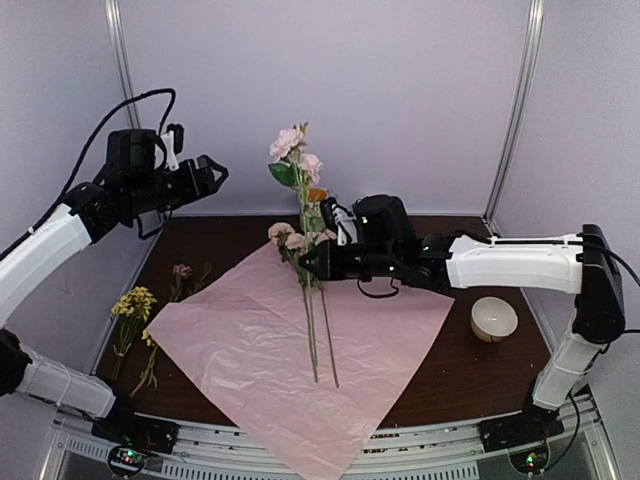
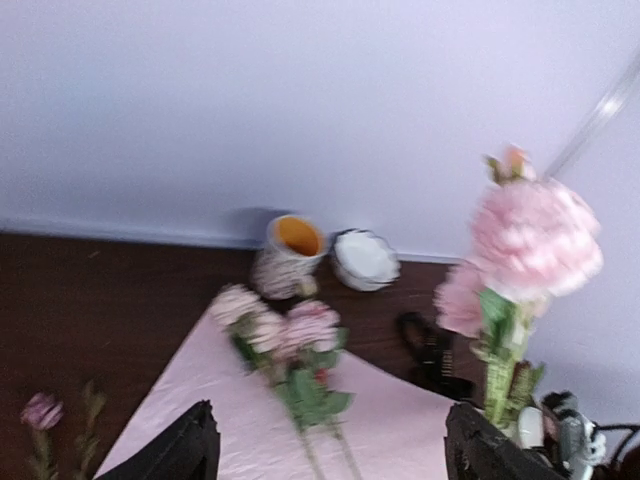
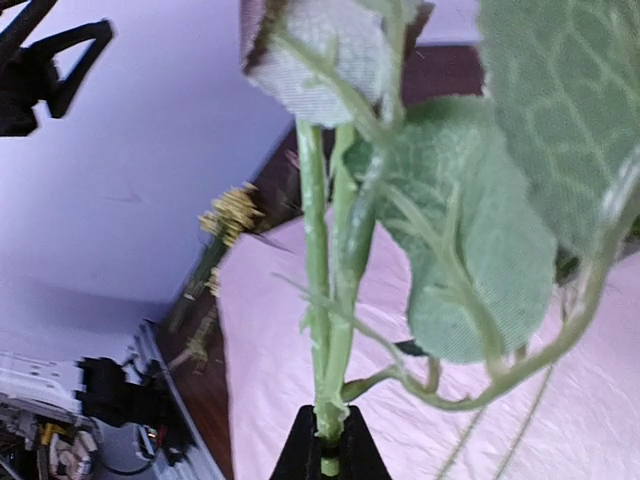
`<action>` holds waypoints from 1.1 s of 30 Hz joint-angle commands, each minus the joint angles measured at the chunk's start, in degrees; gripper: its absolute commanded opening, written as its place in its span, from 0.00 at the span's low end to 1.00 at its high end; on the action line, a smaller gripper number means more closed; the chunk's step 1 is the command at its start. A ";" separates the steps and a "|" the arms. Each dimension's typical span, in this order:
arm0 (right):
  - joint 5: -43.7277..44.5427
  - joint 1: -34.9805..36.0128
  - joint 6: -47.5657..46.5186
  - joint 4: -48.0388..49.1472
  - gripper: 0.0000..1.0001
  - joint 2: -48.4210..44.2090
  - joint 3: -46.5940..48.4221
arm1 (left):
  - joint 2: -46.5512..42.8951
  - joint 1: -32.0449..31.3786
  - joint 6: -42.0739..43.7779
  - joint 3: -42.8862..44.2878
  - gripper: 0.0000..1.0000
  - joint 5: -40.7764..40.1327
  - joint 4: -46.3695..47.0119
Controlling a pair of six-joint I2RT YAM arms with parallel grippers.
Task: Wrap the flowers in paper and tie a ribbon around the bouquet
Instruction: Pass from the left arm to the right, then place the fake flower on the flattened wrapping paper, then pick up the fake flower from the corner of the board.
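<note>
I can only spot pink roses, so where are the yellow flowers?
In the top view the yellow flowers lie flat on the table's left side, just off the paper's left corner, beside a loose pink bud.

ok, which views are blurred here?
Top external: sharp, evenly lit. Left wrist: smeared overall, worst on the raised flowers. Right wrist: the leaf sits very close to the lens, soft and filling much of the frame.
</note>
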 commanded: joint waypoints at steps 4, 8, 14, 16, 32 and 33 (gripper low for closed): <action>3.29 -1.34 3.54 -10.72 0.00 9.55 -3.21 | -0.69 19.91 -5.60 -15.38 0.85 -7.10 -17.45; 4.57 -1.66 5.06 -10.02 0.08 10.76 -4.27 | 2.74 28.55 0.62 -15.43 0.98 -4.92 -21.70; 7.64 -1.81 4.88 -9.48 0.51 8.57 -5.92 | 8.30 37.78 8.87 -13.84 0.98 -4.96 -26.21; 8.39 -1.73 4.47 -8.11 0.51 6.30 -7.54 | 10.23 40.22 10.19 -14.28 0.98 -5.30 -26.45; 8.67 -1.62 -2.22 -9.08 0.52 -1.46 -9.91 | 28.72 46.14 19.57 -12.31 0.79 0.77 -28.55; 8.65 -1.62 -2.35 -9.13 0.52 -1.58 -9.94 | 29.63 46.23 19.77 -11.67 0.69 0.41 -28.83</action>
